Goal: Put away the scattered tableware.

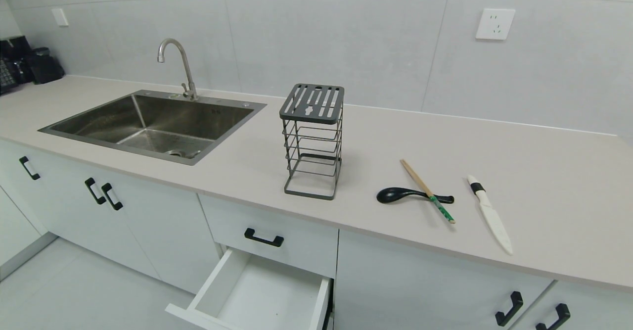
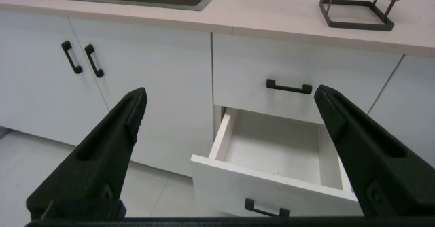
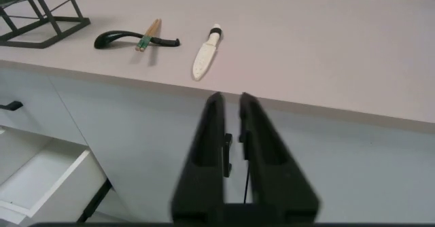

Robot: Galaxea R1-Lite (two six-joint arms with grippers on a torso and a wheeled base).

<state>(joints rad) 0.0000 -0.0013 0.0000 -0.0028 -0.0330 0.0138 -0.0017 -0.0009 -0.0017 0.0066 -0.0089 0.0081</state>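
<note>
1. Drawer (image 1: pixel 257 295), white, pulled open under the table (image 1: pixel 544 171), below the rack. Nearest item. A shut drawer with a black handle sits directly above it.

2. Left end effector (image 2: pixel 230 94): black fingers spread wide, released, grasping nothing. Hangs below table level in front of the cabinets, facing the open drawer (image 2: pixel 279 152).

3. Room and surface: pale stone-look table running left to right along a wall of large grey tiles. White cabinet fronts with black handles sit beneath it, above a light floor.

4. Dark appliances (image 1: pixel 29 65), far left corner, against the wall.

5. Sink (image 1: pixel 113 147), steel, set into the table at left. A curved faucet (image 1: pixel 180 63) stands on its far rim.

6. Rack (image 1: pixel 312 142), dark wire with a slotted top, upright at centre. Stands well apart from the sink and from the tableware.

7. Spoon (image 1: pixel 395 194), black, lying flat right of the rack, bowl to the left.

8. Chopsticks (image 1: pixel 428 191), wooden with green ends, laid diagonally across the spoon's handle and touching it.

9. Knife (image 1: pixel 489 213), white with a black band, flat on the table right of the chopsticks and apart from them. Its near tip lies close to the table's near edge.

10. Wall socket (image 1: pixel 495 23), white, far right on the tiles.

11. Right end effector (image 3: pixel 230 99): fingers clenched almost together, grasping nothing. Sits below the near edge, facing the cabinet front under the knife (image 3: pixel 205 52).
</note>
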